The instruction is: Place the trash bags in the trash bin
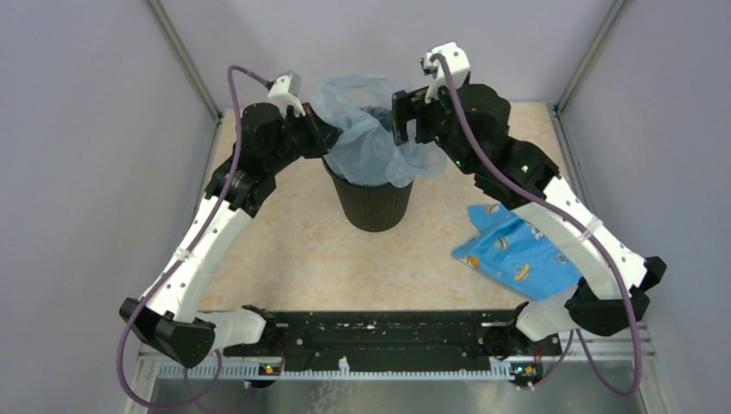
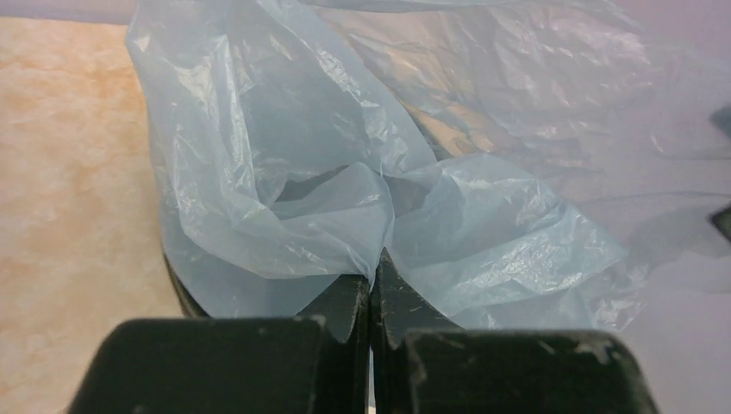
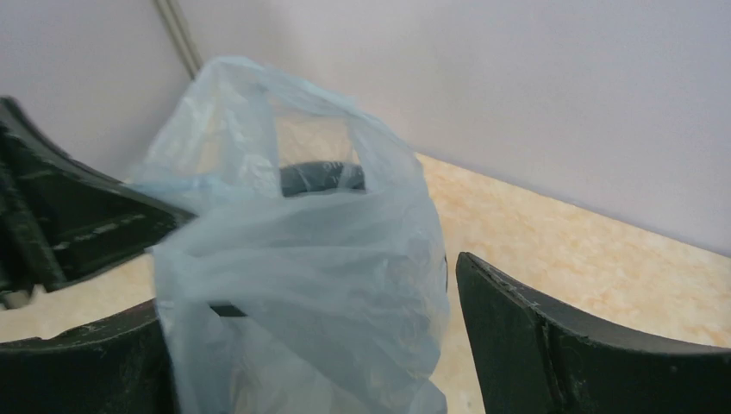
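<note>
1. At the lower right of the top view, a blue patterned packet lies on the table, well apart from the trash bin.
2. The trash bag, pale, crinkly and translucent, drapes over the bin's mouth at upper centre.
3. Your left gripper is pinched together on the film.
4. Your right gripper stands apart, with film between its fingers.

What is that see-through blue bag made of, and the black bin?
The trash bag looks like thin plastic film: you can see through it, and it crinkles and shines. The bin is probably hard plastic: plain, dull black sides that hold their round shape.
</note>
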